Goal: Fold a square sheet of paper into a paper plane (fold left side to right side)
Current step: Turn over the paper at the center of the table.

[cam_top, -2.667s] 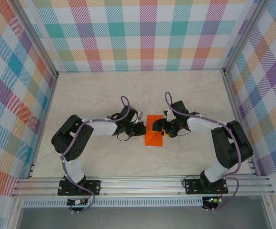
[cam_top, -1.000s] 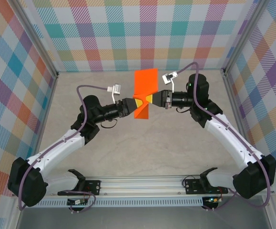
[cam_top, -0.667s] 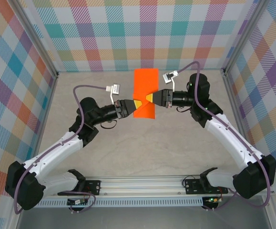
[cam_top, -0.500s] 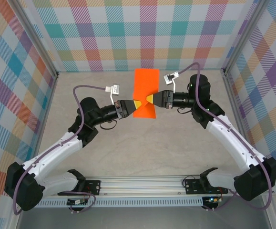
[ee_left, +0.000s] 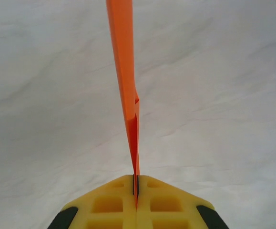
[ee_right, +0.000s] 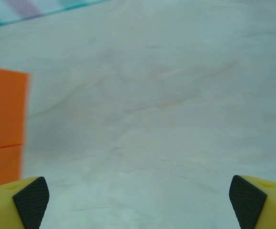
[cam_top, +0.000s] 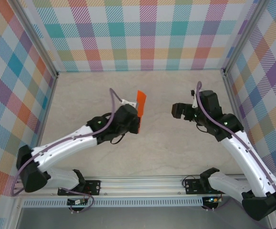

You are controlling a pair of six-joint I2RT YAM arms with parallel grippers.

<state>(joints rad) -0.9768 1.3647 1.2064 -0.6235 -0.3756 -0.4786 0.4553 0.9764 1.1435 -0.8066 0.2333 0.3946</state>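
Two yellow left fingers (ee_left: 128, 191) press flat together on the near edge of the square sheet of paper (ee_left: 127, 81). The sheet runs out from between them edge-on as a thin orange blade. A small step partway along it shows where its layers overlap. Behind it lies the pale marbled counter (ee_left: 223, 95).

From above, the sheet (cam_top: 140, 102) appears as a narrow slanted strip turned nearly on edge. It reaches from the left wrist toward the back of the enclosure.

Well apart to its right, the right fingers (cam_top: 177, 110) stand wide, with nothing between them and nothing touching them. In the right wrist view, their black textured pads (ee_right: 30, 200) sit at the two bottom corners with bare counter between. The sheet (ee_right: 4, 109) shows face-on at the left edge, crossed by one horizontal crease.

Both arms bend inward over the counter (cam_top: 166, 148), and plaid walls (cam_top: 147, 38) close in three sides.
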